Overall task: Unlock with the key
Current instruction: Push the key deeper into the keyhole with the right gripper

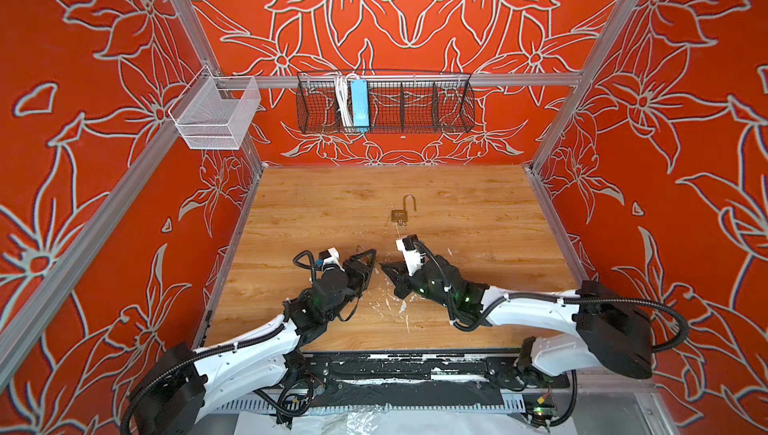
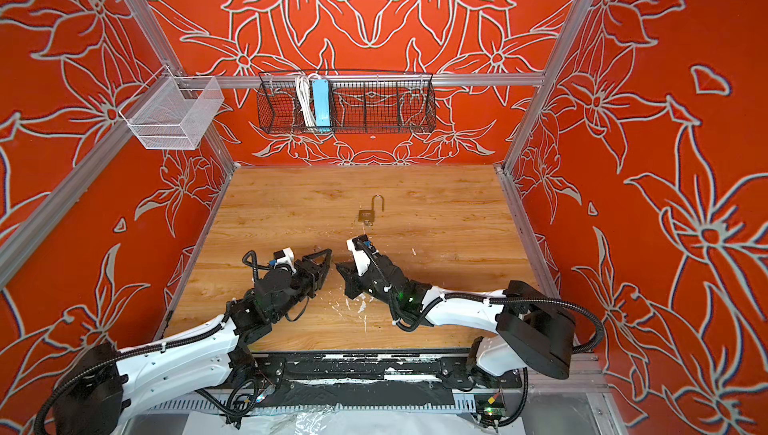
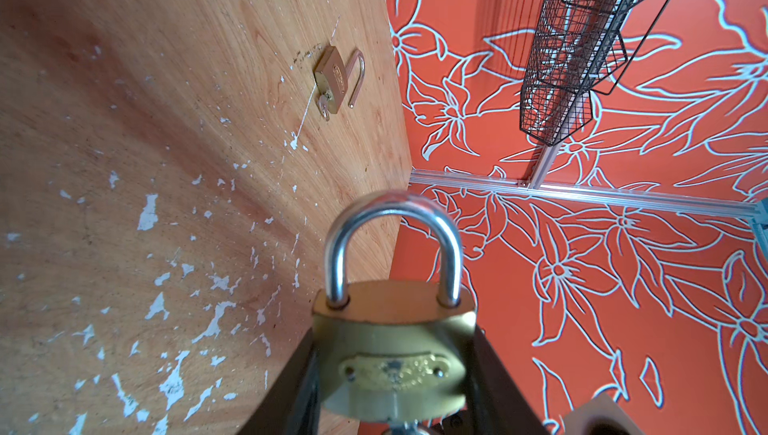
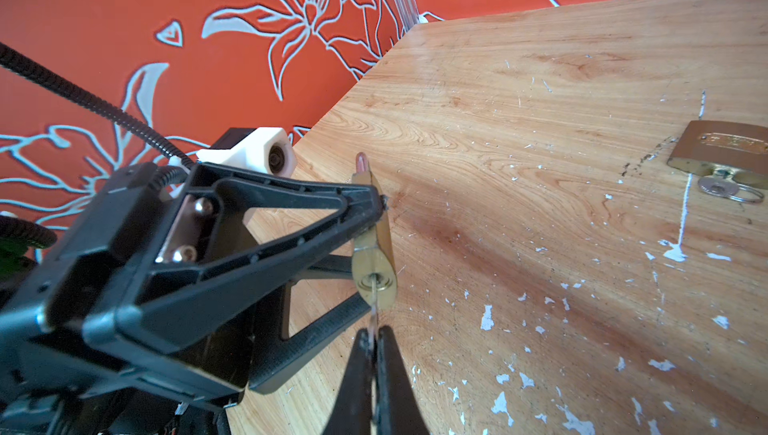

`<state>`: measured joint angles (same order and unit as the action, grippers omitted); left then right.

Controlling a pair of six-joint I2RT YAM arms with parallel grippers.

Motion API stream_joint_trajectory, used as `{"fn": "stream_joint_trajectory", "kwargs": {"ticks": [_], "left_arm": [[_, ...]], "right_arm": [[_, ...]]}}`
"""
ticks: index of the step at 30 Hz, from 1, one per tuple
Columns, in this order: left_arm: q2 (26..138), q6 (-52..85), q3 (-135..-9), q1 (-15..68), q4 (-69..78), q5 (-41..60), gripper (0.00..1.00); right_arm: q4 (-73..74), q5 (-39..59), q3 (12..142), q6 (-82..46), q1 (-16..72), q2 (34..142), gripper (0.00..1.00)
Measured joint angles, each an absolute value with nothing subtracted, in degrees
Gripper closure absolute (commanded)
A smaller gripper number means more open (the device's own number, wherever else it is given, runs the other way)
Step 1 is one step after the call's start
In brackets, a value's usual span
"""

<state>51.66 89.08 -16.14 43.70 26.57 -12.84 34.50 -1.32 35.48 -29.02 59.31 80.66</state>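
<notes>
A brass padlock [image 3: 392, 329] with a steel shackle [image 3: 392, 212], closed into the body, is held off the table by its sides in my left gripper [image 3: 395, 374]. In the right wrist view the padlock [image 4: 376, 254] shows edge-on with its keyhole [image 4: 376, 283] facing my right gripper [image 4: 372, 335]. That gripper is shut on a thin key [image 4: 372, 316] whose blade enters the keyhole. In both top views the left gripper [image 1: 371, 260] [image 2: 326, 260] and right gripper [image 1: 384, 267] [image 2: 338, 266] meet tip to tip over the middle of the wooden table [image 1: 469, 262].
A second brass padlock [image 1: 400, 215] [image 3: 332, 80] lies flat farther back with its shackle swung open and a ringed key [image 4: 719, 185] in it. A black wire basket [image 1: 384, 104] with a blue power strip [image 1: 359, 104] and a white mesh basket [image 1: 216, 115] hang on the rails.
</notes>
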Motion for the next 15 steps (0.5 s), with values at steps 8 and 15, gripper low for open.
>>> {"fn": "stream_joint_trajectory", "kwargs": {"ticks": [8, 15], "left_arm": [[54.3, 87.6, -18.8, 43.5, 26.3, -9.9, 1.0], [54.9, 86.8, -19.9, 43.2, 25.6, -9.7, 1.0]], "right_arm": [[35.7, -1.2, 35.7, -28.8, 58.2, 81.3, 0.98], [36.0, -1.0, 35.7, -28.6, 57.6, 81.3, 0.98]]}}
